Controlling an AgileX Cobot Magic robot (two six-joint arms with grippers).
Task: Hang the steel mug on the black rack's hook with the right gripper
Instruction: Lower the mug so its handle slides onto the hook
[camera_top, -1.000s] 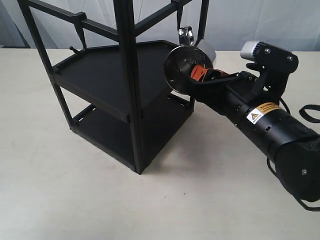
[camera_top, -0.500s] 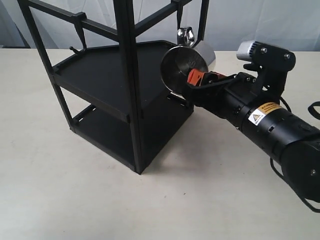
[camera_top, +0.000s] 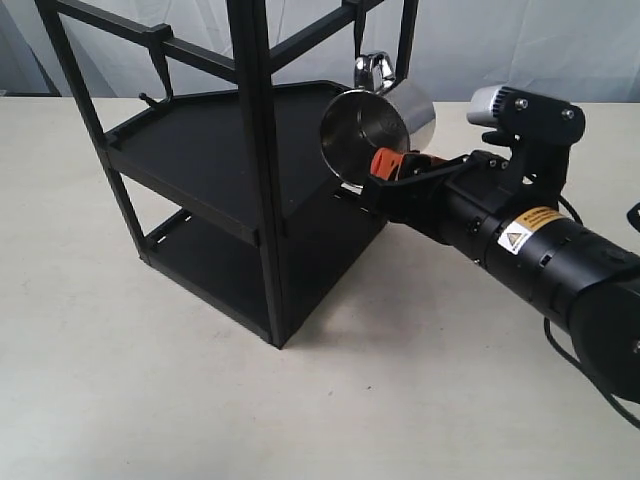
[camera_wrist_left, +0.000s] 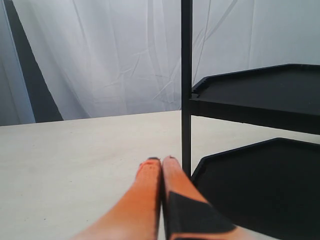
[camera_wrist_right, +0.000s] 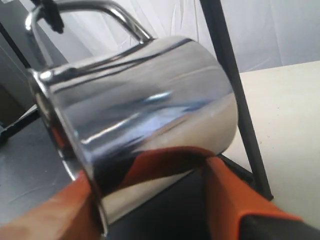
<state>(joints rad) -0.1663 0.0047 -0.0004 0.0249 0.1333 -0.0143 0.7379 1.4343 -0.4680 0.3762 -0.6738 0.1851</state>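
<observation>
The steel mug (camera_top: 392, 112) hangs by its looped handle (camera_top: 372, 68) from the hook (camera_top: 357, 38) on the black rack (camera_top: 255, 150), tilted with its mouth facing down and left. In the right wrist view the hook (camera_wrist_right: 51, 15) passes through the handle above the mug (camera_wrist_right: 140, 95). My right gripper (camera_top: 385, 163) sits just under the mug, open, its orange fingers (camera_wrist_right: 235, 200) spread to either side of the mug's lower edge; one tip touches the base corner (camera_wrist_right: 150, 172). My left gripper (camera_wrist_left: 161, 160) is shut and empty beside a rack post.
The rack's two tray shelves (camera_top: 210, 140) and its square posts stand close to the left of my right arm (camera_top: 550, 260). A second hook (camera_top: 160, 60) hangs from the left crossbar. The left wrist view shows the rack's shelves (camera_wrist_left: 260, 95) and a thin post (camera_wrist_left: 186, 85) close ahead.
My right gripper has shifted left and dropped relative to the mug. Its finger slid from across the mug's mouth to the lower rim, and the mug tilted on the hook.
</observation>
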